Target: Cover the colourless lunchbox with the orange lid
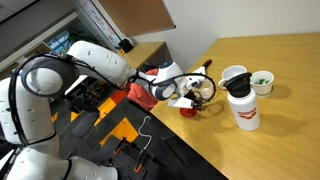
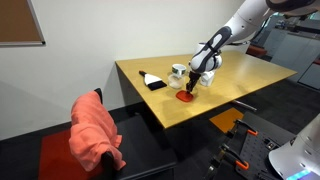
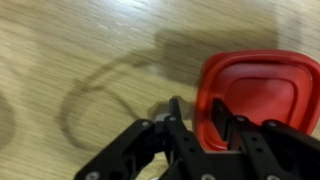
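Observation:
The orange lid (image 3: 260, 85) is a flat orange-red square with rounded corners, filling the right of the wrist view. It lies low on the wooden table near its edge in both exterior views (image 1: 187, 110) (image 2: 186, 97). My gripper (image 3: 203, 108) straddles the lid's left rim, one finger outside it and one on its inner face, closing on the rim. The gripper also shows in both exterior views (image 1: 192, 98) (image 2: 192, 86), just above the lid. I can make out the colourless lunchbox in both exterior views.
A white cup (image 1: 233, 77), a white bowl with green contents (image 1: 262, 82) and a red-labelled white bottle (image 1: 243, 110) stand just beyond the gripper. A black flat object (image 2: 153, 80) lies on the table (image 2: 245, 75). An orange cloth (image 2: 95, 130) hangs on a chair.

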Controlling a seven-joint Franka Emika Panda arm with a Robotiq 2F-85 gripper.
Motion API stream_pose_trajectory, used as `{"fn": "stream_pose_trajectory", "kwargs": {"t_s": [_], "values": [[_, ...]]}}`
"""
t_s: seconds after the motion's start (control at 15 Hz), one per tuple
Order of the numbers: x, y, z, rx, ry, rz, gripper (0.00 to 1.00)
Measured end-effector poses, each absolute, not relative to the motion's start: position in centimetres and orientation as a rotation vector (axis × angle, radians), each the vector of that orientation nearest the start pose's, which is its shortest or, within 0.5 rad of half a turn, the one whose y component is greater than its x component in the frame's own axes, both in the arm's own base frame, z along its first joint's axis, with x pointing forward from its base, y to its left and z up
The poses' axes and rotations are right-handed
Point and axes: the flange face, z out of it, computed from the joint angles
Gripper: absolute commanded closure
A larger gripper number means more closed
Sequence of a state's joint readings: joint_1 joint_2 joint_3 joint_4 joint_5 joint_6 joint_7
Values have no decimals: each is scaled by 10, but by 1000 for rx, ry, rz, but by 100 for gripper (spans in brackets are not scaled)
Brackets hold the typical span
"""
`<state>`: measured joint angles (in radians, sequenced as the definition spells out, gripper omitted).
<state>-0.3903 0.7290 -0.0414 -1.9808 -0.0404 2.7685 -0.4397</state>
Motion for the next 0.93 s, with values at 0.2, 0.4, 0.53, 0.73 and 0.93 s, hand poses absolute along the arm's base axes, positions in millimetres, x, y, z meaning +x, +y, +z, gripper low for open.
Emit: {"fn": "stream_pose_trajectory", "kwargs": {"t_s": [0.2, 0.4, 0.53, 0.73, 0.93], "values": [[547, -250, 97, -3203, -89, -52, 88], [547, -250, 95, -3202, -79, -48, 100], [547, -250, 95, -3202, -73, -47, 97], [547, -250, 95, -3202, -73, -46, 98], [547, -249, 96, -3202, -74, -47, 98]]}}
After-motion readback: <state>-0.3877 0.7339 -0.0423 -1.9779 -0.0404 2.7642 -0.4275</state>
